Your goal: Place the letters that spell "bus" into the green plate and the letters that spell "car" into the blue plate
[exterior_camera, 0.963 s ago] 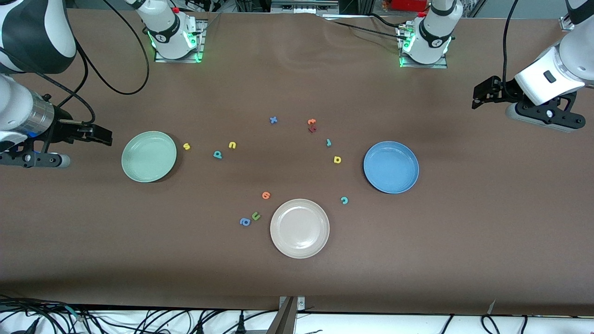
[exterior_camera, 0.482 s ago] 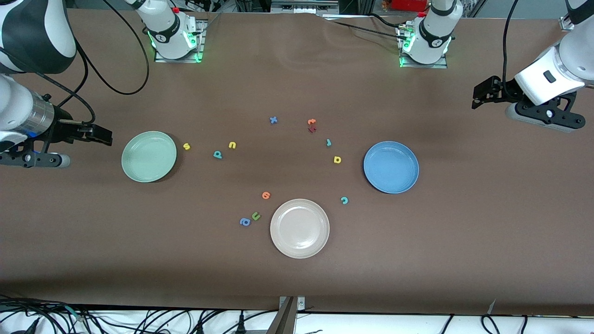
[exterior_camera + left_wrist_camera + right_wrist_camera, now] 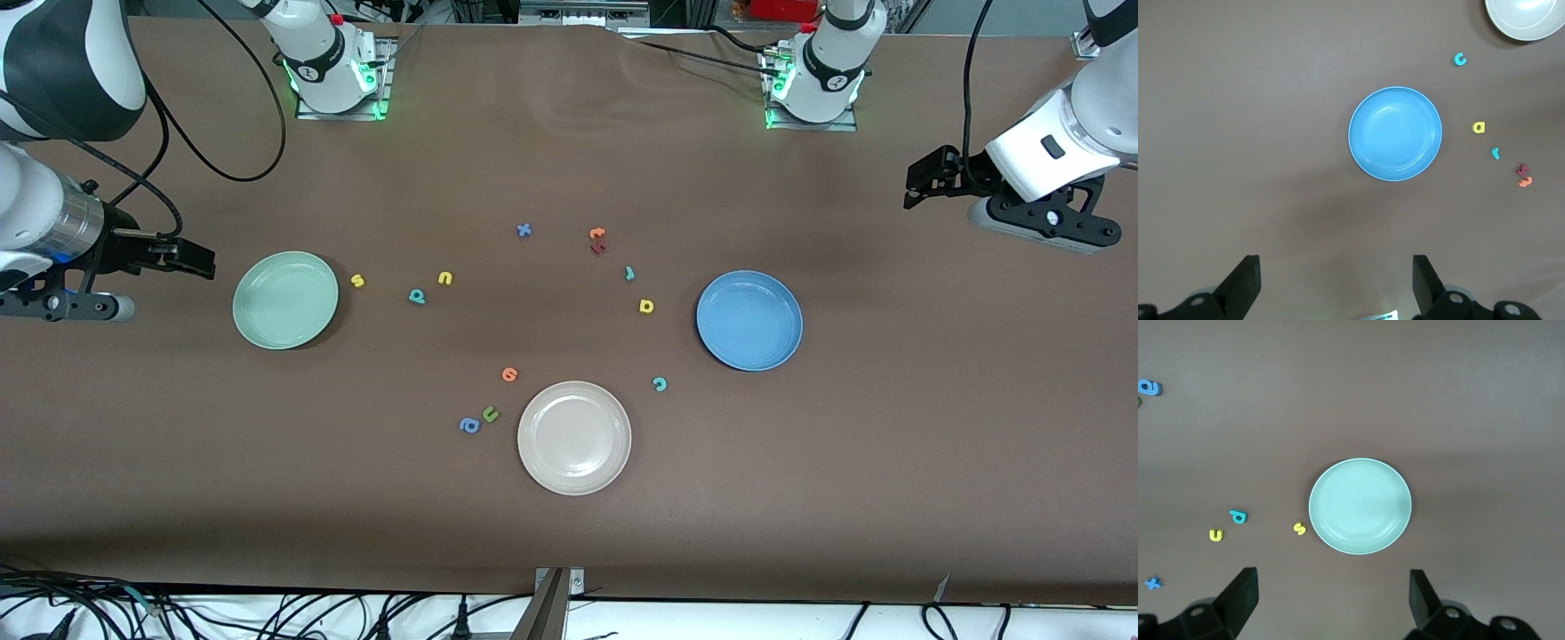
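Front view: all three plates empty; left gripper [image 3: 916, 185] and right gripper [image 3: 197, 260] open, idle; green foam "u" [image 3: 490, 413], at nine o'clock of cream plate [image 3: 533, 453], risks misselection.

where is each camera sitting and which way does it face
front view: high across the table, facing the robots' bases; shows both arms, the left pincer and right pincer open over bare table at their own ends, waiting.
left wrist view: on the left wrist, looking down at the blue plate; shows its own open fingertips.
right wrist view: on the right wrist, looking down at the green plate; shows its own open fingertips.
shared: front and left wrist both show the blue plate; front and right wrist both show the green plate.
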